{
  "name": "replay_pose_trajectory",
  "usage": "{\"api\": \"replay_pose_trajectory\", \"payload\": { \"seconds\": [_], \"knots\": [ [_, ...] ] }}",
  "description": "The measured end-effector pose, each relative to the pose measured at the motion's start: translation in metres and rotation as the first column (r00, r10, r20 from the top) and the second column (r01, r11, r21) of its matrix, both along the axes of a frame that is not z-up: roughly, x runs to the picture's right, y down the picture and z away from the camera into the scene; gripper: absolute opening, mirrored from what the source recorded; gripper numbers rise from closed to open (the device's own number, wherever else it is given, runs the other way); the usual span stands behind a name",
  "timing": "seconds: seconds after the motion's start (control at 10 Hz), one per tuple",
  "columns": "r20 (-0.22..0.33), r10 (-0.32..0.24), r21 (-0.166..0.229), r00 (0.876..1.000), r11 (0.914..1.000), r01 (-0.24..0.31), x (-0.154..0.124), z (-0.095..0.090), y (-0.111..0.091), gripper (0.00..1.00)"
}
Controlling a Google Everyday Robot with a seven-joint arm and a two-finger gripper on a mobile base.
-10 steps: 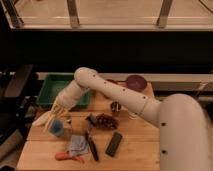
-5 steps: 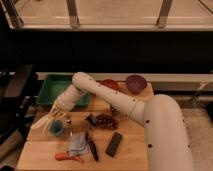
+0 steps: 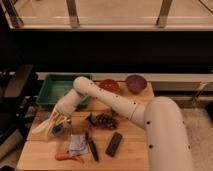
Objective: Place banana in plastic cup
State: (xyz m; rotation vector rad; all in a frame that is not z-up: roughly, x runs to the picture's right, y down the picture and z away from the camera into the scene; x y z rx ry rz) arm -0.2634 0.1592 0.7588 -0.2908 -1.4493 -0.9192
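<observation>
Banana [image 3: 46, 129] is at the open gripper [image 3: 56, 124], pale and long, slanting down and to the left over the left part of the table [image 3: 132, 150]. Its lower tip reaches close to the table's left edge. The fingers are open at the banana's upper part.

Cup [image 3: 58, 128], the small blue one, shows only in part, just beside the banana and under the gripper. Whether the banana's end is inside it or merely in front of it cannot be told.

The arm [image 3: 110, 100] runs from the bulky white body at lower right, up across the table, bends at an elbow before the green tray [image 3: 50, 90], then drops to the gripper. It spans most of the table's back half.

To the right of the gripper lie a bunch of dark grapes [image 3: 106, 120] and a small dark thing just beside them. Nearer the front edge are a pale crumpled bag [image 3: 78, 144], a dark tool [image 3: 92, 149], a black block [image 3: 114, 144] and a carrot [image 3: 69, 157], the last almost at the front rim. At the back stand a red bowl [image 3: 109, 85] and a purple bowl [image 3: 135, 83]. Bare wood shows at the front left corner and along the front right.
</observation>
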Motion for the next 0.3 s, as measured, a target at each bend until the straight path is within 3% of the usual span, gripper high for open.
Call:
{"api": "replay_pose_trajectory", "payload": {
  "seconds": [0.3],
  "knots": [
    [-0.002, 0.006, 0.000, 1.000, 1.0000, -0.006, 0.0025, -0.0008, 0.0000, 0.64]
  ]
}}
